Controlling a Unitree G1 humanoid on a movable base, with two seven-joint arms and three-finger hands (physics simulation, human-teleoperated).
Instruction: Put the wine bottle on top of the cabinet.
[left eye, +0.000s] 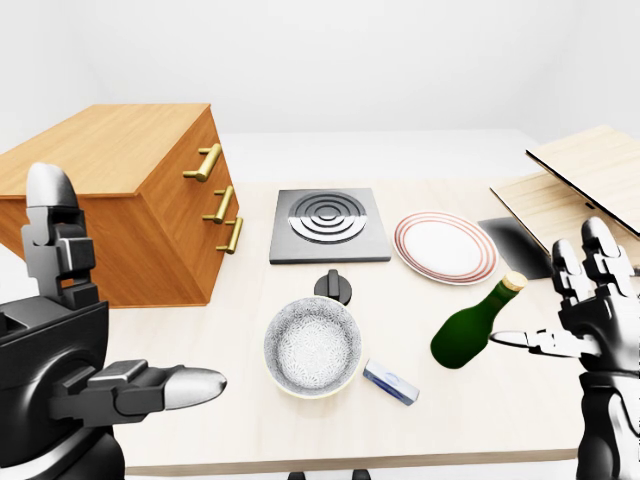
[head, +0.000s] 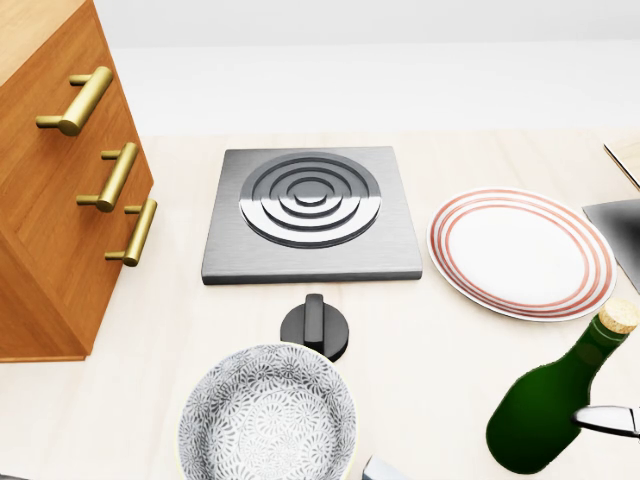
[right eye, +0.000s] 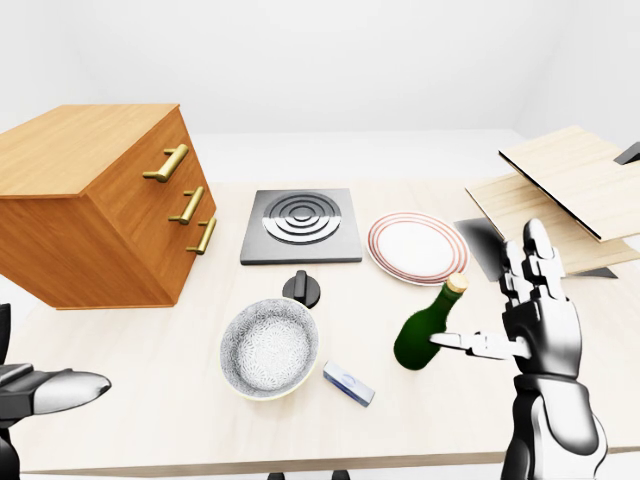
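The green wine bottle (left eye: 472, 326) with a cork stands on the pale table (left eye: 250, 300), to the lower right, its neck leaning to the upper right. My right hand (right eye: 490, 310) is open just right of it. The fingers point up and one fingertip (head: 603, 420) reaches left to the bottle's lower side; I cannot tell whether it touches. The wooden cabinet (left eye: 120, 200) with three brass handles sits at the table's left, its flat top bare. My left hand (left eye: 130, 300) is open at the lower left, holding nothing.
Between cabinet and bottle lie a grey hob plate (head: 310, 210), a black knob (head: 315, 325) and a patterned bowl (head: 268, 415). A red-ringed plate (head: 520, 250) sits above the bottle. A small blue box (left eye: 390, 382) lies beside the bowl. Wooden boards (left eye: 580, 185) rise at the right.
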